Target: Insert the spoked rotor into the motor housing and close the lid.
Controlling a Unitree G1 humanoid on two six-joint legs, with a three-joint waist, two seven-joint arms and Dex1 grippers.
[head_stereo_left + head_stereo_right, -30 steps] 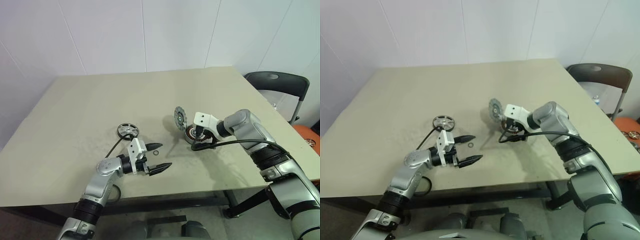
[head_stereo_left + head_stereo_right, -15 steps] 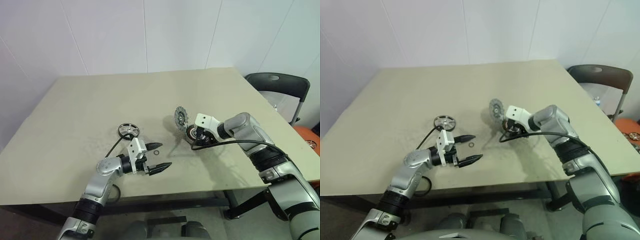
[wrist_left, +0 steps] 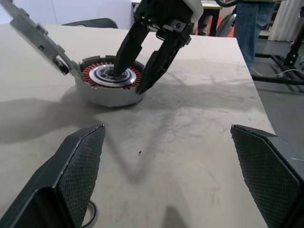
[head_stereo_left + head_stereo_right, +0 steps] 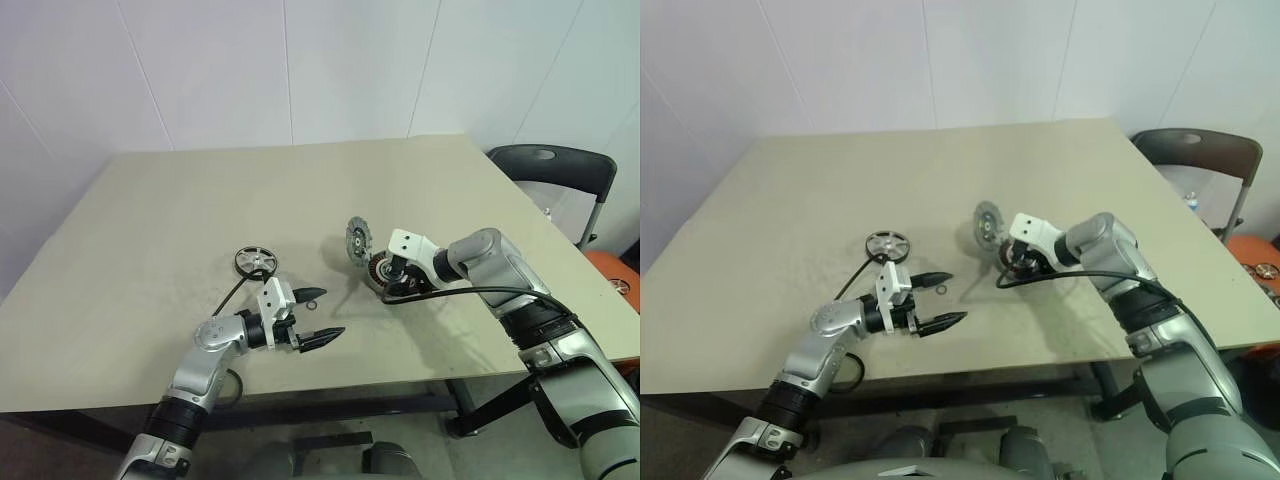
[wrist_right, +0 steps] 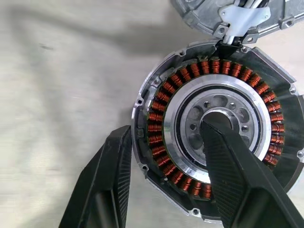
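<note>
Round silver-grey metal motor housing (image 5: 216, 133), judged heavy and rigid, was gripped across its wall by right gripper (image 5: 166, 156) fingers; thin spoked silver rotor (image 4: 256, 261), likely light, best pinched at rim; left gripper (image 4: 318, 312) fingers were spread, empty.

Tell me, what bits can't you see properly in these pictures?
- Centre of the motor housing: right wrist view, covered by the right gripper.
- The lid: right wrist view, mostly cut off by the picture's edge.
- The spoked rotor: head views, too small to count its spokes.
</note>
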